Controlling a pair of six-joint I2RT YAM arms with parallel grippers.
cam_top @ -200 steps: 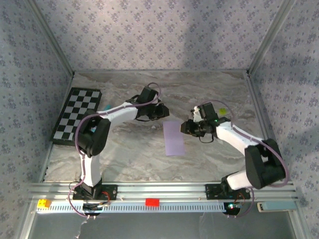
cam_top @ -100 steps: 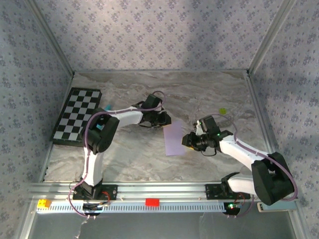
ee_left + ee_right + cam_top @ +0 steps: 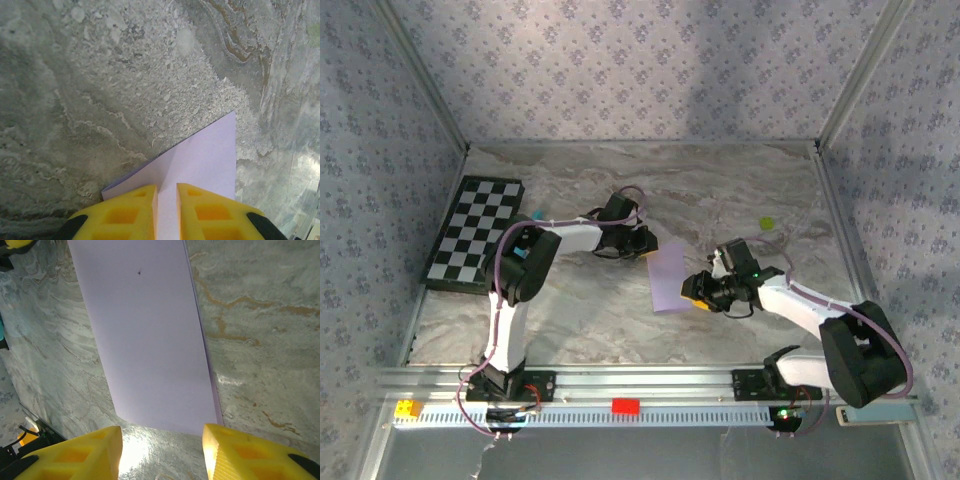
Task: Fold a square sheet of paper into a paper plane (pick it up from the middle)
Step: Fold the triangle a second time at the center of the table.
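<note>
Your left claw (image 3: 645,243), nearly closed, sits on the upper-left corner of the paper (image 3: 668,278); you can't tell if it grips. The paper lies mid-frame, long axis up-down. Your right claw (image 3: 692,288), open and empty, faces its lower-right edge.

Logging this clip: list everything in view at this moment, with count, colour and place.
sheet of paper: 1, pale lilac, table centre, rectangular outline
checkerboard: 1, black and white, table's far left
small piece: 1, yellow-green, table's right side
teal item: 1, teal, beside the checkerboard, too small to identify
red block: 1, red, front rail, middle
yellow block: 1, yellow, front rail, left end
table: 1, grey marbled
left gripper: 1, yellow jaws nearly closed, at the paper's corner
right gripper: 1, yellow jaws open, at the paper's near end
</note>
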